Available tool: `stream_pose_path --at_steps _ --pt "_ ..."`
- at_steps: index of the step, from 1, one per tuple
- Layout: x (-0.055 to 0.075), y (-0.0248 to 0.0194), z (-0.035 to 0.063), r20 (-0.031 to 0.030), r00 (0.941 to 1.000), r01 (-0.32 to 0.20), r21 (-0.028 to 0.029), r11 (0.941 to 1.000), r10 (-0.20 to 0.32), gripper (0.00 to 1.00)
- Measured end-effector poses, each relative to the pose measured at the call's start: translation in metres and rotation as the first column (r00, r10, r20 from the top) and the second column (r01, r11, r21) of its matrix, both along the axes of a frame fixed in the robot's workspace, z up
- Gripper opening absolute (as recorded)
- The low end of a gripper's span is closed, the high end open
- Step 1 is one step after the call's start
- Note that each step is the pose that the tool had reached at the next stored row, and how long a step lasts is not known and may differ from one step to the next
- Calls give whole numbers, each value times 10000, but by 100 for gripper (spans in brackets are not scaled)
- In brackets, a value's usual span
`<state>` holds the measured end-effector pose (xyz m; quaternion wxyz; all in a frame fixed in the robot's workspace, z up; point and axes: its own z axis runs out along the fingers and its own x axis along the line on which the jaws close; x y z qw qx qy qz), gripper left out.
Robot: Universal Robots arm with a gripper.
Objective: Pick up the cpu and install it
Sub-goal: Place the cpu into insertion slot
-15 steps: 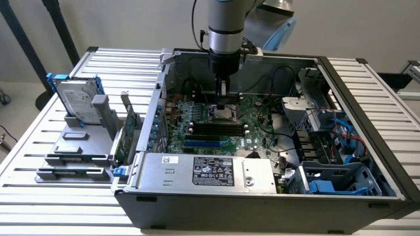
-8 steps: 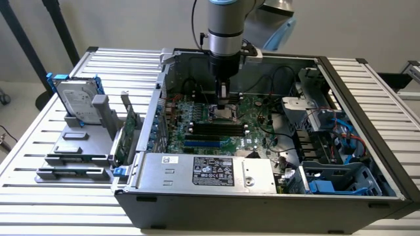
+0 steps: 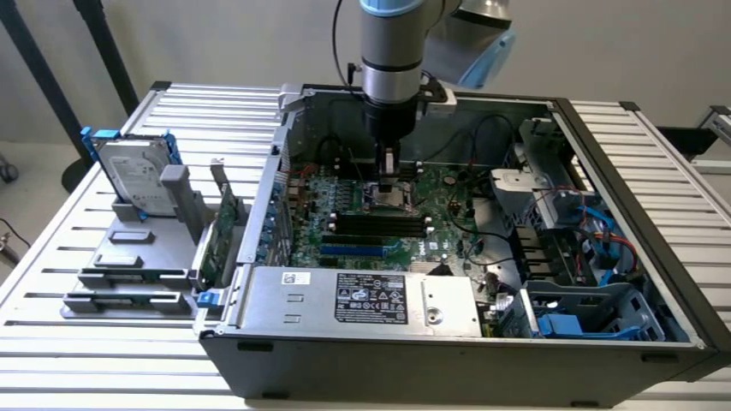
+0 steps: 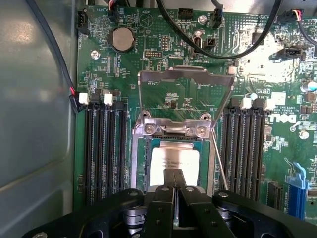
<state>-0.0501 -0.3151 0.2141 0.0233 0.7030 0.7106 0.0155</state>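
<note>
The black two-finger gripper (image 4: 174, 174) has its fingers pressed together with nothing between them. Its tips are just over one edge of the small flat square cpu with the shiny silver top (image 4: 174, 156). The cpu lies inside the silver metal socket (image 4: 138, 163), in the middle of the green circuit board (image 4: 163, 34). I think it must sit flat and square with the socket's edges, so any touch should be gentle. Behind it, the thin silver lid frame (image 4: 185, 74) stands open.

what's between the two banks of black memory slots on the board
The cpu socket, seen in the wrist view: the cpu lies in it beneath the shut hand, and its metal load plate stands swung open.
</note>
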Motion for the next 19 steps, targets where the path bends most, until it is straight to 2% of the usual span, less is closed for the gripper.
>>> stream_pose_path --at_steps 3,5,19 --pt "-7 -2 -19 9 10000 -15 110 9999 15 11" --pt "-12 -3 -32 11 10000 -26 161 9999 26 11" --pt "-41 -3 -69 12 10000 -64 450 9990 63 11"
